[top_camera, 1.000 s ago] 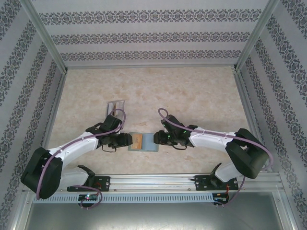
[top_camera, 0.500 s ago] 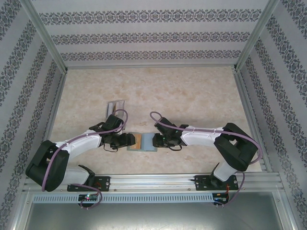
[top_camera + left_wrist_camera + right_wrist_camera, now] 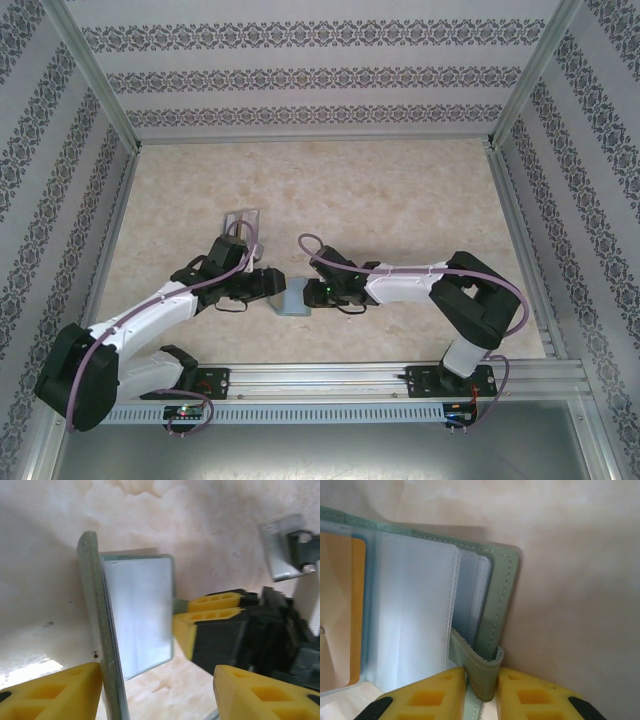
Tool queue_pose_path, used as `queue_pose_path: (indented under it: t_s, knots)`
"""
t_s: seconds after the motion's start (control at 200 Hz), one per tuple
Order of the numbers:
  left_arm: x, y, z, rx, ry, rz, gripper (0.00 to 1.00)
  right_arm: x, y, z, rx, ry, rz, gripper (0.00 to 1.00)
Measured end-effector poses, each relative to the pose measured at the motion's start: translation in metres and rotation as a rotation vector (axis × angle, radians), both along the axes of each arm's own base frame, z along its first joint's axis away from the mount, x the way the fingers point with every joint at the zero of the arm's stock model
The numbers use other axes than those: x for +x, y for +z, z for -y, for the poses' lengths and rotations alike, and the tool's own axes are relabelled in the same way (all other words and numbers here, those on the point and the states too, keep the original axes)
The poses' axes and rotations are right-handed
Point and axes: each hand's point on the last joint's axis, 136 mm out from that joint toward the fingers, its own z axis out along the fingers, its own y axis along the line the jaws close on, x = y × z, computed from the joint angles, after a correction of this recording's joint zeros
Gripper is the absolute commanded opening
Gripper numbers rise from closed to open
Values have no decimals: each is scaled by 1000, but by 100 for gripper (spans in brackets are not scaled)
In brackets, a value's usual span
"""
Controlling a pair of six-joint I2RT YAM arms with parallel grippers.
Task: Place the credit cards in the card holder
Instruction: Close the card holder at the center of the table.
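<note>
1. Stand (image 3: 240,220): clear, on the bench (image 3: 400,190), left of centre.
2. Left claw (image 3: 159,680): fingers apart, one just beside the card holder's raised cover.
3. Card holder (image 3: 296,302): green, open, between both claws; orange card (image 3: 340,615) showing inside.
4. Right claw (image 3: 481,677): clamped on the card holder's snap tab.

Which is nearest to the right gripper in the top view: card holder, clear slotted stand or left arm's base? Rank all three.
1. card holder, at the jaws of the right gripper.
2. clear slotted stand, farther back on the left.
3. left arm's base, near edge, left.
</note>
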Motion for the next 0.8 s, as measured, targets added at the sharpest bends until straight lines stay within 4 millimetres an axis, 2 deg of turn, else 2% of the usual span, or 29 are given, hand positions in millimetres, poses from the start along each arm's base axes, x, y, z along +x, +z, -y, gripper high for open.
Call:
queue_pose_path:
  t_s: [0.135,0.245,0.37,0.48,0.595,0.704,0.799]
  knots:
    - [0,2,4,-25,-7,-8,58,-1,2,-8,33,5,-3,29]
    - [2,1,8,-42,-5,-15,52,-1,4,-10,43,9,0,29]
    - [2,-6,9,-31,-4,-38,41,-2,7,1,44,17,13,30]
    - [-1,-18,11,-6,-17,-69,36,1,15,13,36,35,46,30]
    - [-2,-25,15,10,-31,-90,30,4,20,18,22,67,71,30]
    - [1,-26,15,20,-32,-87,29,6,21,15,-2,127,94,32]
    - [2,-28,14,32,-26,-86,26,11,19,5,2,180,96,36]
